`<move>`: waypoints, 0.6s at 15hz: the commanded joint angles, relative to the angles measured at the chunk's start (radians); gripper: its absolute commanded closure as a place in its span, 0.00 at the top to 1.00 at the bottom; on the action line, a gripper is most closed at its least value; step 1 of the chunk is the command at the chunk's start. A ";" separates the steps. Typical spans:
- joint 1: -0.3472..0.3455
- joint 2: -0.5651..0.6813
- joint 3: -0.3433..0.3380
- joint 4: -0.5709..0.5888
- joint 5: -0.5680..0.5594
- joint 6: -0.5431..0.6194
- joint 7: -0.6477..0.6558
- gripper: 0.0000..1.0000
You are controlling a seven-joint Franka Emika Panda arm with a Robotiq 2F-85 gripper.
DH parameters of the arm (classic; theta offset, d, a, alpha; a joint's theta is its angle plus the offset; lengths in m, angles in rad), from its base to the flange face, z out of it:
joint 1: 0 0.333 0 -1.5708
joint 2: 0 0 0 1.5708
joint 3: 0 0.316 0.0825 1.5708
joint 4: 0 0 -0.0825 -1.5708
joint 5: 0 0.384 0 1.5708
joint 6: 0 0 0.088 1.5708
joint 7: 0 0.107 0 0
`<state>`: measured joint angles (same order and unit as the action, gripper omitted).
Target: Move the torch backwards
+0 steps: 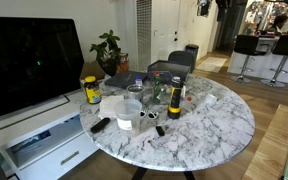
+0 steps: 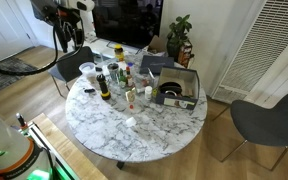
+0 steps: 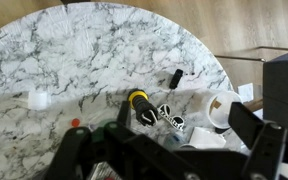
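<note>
The torch (image 1: 174,100) stands upright among clutter near the middle of the marble table (image 1: 219,125). In the wrist view, the gripper (image 3: 164,150) hangs above it, jaws spread wide, holding nothing.

In the wrist view the gripper (image 3: 167,138) comes in from the near, lower edge. Its two dark fingers (image 3: 72,148) are spread wide to left and right, with nothing clasped between them, and it hangs high, facing downward and touching nothing. In an exterior view the arm (image 2: 69,10) shows only partly at the far left top edge, its pose unclear.
</note>
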<state>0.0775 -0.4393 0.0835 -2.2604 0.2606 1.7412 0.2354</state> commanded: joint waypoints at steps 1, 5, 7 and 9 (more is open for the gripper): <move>-0.018 0.046 0.061 -0.053 0.002 0.136 0.129 1.00; -0.011 0.116 0.115 -0.120 -0.013 0.325 0.273 1.00; -0.007 0.154 0.133 -0.145 -0.029 0.381 0.323 1.00; 0.000 0.186 0.142 -0.174 -0.050 0.425 0.330 1.00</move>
<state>0.0729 -0.2871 0.2089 -2.3906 0.2455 2.1022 0.5261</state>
